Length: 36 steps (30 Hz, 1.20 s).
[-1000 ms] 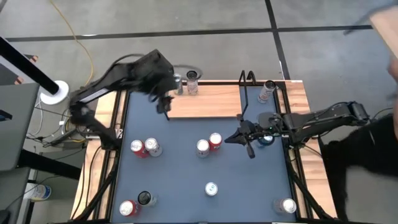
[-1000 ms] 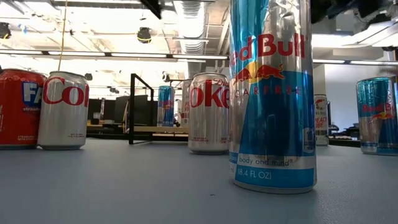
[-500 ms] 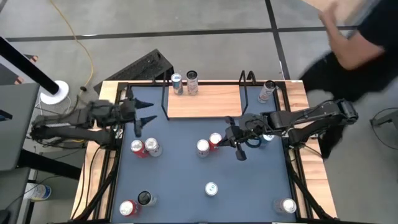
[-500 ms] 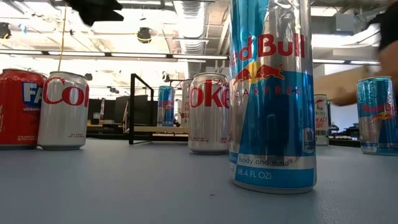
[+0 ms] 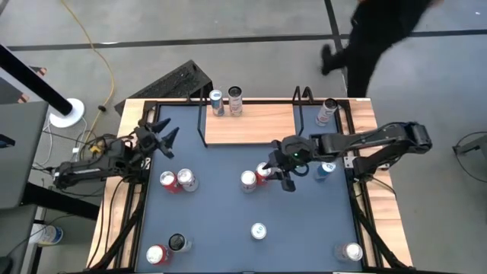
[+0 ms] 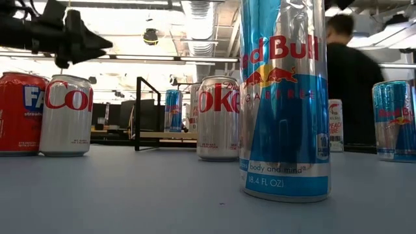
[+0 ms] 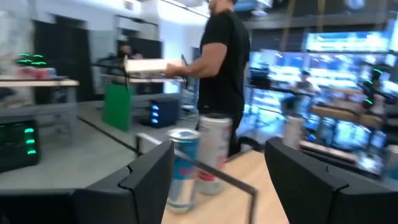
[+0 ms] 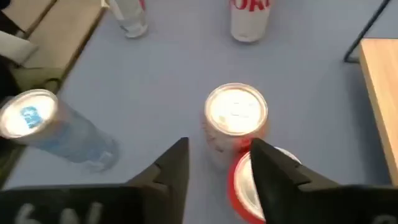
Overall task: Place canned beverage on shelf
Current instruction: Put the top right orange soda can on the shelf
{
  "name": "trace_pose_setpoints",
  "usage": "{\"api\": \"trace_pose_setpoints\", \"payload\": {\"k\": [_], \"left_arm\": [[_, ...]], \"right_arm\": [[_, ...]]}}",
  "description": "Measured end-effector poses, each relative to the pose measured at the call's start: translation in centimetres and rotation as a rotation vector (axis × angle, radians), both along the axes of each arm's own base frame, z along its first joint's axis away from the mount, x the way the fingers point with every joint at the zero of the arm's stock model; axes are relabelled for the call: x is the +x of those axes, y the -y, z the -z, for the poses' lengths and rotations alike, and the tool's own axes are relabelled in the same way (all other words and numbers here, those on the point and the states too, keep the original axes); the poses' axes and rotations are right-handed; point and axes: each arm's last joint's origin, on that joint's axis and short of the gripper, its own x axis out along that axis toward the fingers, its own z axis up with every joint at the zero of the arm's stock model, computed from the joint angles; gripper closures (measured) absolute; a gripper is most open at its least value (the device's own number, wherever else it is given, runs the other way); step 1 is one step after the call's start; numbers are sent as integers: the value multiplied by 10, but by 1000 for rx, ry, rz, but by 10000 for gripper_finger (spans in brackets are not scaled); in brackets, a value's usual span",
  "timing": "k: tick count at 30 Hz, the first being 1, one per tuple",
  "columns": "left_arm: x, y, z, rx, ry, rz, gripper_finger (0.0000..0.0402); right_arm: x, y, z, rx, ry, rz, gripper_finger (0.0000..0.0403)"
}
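The upright red aluminium can [image 5: 263, 172], touching a white can [image 5: 248, 180] at frame centre, stands just below the right gripper [image 5: 282, 179], whose jaws part above it; the left gripper [image 5: 163, 139], far left, looks spread; the light-wood shelf [image 5: 251, 124] lies above.

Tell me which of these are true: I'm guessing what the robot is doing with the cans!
1. Two cans stand on the wooden shelf. True.
2. The right claw is holding a can. False: it is open and empty, above the red can and the silver can mid-table.
3. The left claw is over the shelf. False: it is open near the left edge of the table, away from the shelf.
4. A person is on the floor beyond the table's far side. True.
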Motion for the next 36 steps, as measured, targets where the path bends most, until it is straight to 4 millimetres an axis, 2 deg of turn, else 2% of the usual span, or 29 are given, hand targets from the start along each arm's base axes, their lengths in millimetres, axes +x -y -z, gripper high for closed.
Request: {"api": "trace_pose_setpoints", "payload": {"k": [4, 8, 13, 23, 36], "left_arm": [[3, -2, 9, -7, -16, -21, 162], [7, -1, 21, 6, -42, 53, 162], [8, -1, 25, 0, -63, 34, 162], [11, -2, 39, -24, -223, 36, 162], [12, -1, 40, 46, -284, 55, 162]], "right_arm": [[5, 9, 8, 25, -44, -12, 174], [10, 17, 10, 29, -106, 14, 152], [17, 22, 5, -26, -109, -13, 150], [20, 22, 8, -116, -94, -93, 149], [20, 21, 8, -133, -89, -102, 149]]}}
